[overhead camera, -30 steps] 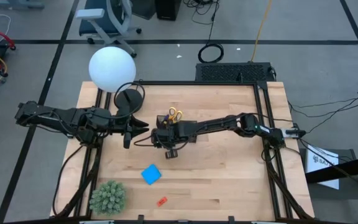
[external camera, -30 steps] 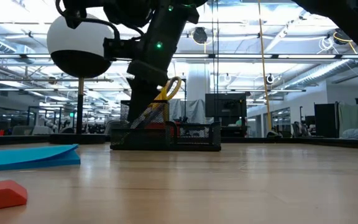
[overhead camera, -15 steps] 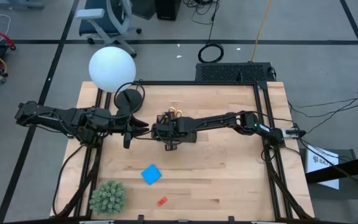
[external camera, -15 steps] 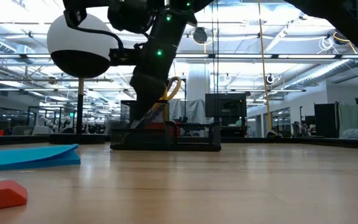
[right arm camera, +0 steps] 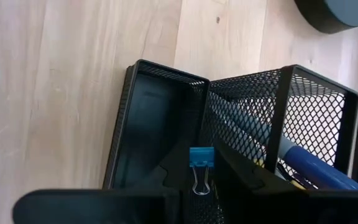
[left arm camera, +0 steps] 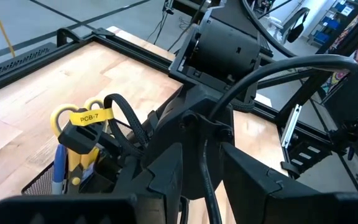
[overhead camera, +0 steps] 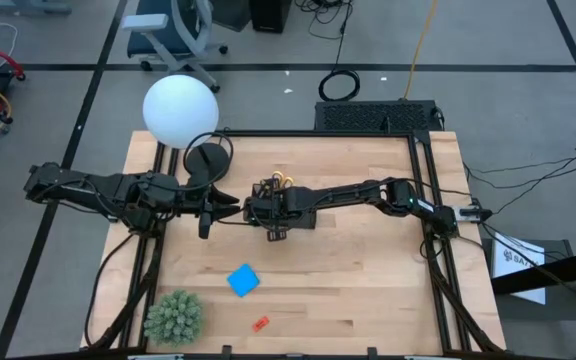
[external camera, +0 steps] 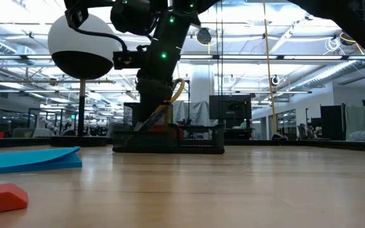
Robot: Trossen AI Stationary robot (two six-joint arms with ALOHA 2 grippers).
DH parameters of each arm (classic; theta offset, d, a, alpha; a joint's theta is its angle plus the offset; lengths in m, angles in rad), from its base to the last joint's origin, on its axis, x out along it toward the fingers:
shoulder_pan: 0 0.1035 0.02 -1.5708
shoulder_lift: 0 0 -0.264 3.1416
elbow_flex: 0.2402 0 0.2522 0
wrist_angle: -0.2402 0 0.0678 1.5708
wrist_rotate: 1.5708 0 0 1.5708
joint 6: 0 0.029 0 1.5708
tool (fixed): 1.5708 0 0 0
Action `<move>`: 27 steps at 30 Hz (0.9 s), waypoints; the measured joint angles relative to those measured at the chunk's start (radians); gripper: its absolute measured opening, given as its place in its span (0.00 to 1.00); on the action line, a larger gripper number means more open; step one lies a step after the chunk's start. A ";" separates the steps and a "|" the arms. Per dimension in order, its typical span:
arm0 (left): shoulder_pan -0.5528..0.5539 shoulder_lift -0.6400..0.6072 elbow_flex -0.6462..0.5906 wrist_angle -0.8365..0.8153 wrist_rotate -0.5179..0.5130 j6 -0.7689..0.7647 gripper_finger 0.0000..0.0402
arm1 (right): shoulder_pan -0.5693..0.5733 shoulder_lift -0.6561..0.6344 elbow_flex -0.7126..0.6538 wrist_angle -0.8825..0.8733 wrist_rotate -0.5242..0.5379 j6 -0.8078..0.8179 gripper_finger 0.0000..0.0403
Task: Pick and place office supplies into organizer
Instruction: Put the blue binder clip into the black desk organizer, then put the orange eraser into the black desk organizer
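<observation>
One small blue binder clip [right arm camera: 201, 157] sits pinched between the right gripper's [right arm camera: 197, 180] fingers, right over the black mesh organizer [right arm camera: 166, 124]. From those fingertips, the clip hangs around the wall between the organizer's low tray and its taller mesh section, and the tray under it looks bare inside. Just past the fingers, inside the taller section, are a blue pen [right arm camera: 316, 165] and the yellow-handled scissors [left arm camera: 73, 124], handles sticking up.

From above, the right gripper is parked on top of the organizer [overhead camera: 293, 210] near the middle of the table [overhead camera: 368, 290]. The left gripper [overhead camera: 223, 207] hovers just beside it, fingers pointing at the organizer; they are part open.

Well away from both sets of fingers, toward the front of the table, lie the blue note pad [overhead camera: 243, 281] and the tiny red piece [overhead camera: 260, 323]. The green spiky plant [overhead camera: 173, 316] is in the front left corner, and the round lamp base [overhead camera: 206, 160] sits behind the left gripper.
</observation>
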 joint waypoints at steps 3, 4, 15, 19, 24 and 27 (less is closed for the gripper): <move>0.000 0.000 0.000 0.000 0.000 0.000 0.29 | 0.000 0.000 0.000 0.000 0.000 -0.011 0.15; 0.000 0.000 0.000 0.000 0.000 0.000 0.29 | 0.000 0.000 0.000 0.001 0.000 -0.014 0.16; 0.000 0.000 0.000 0.000 0.000 0.000 0.29 | 0.002 0.000 0.000 0.012 0.001 -0.003 0.35; 0.000 0.000 0.000 0.000 0.000 0.000 0.29 | 0.009 0.000 0.000 0.014 0.002 0.015 0.37; 0.000 0.000 0.000 0.000 0.000 0.000 0.29 | 0.035 0.000 0.000 0.028 0.000 0.028 0.36; 0.000 0.000 0.000 0.000 0.000 0.000 0.29 | 0.057 0.000 0.000 0.039 0.000 0.029 0.35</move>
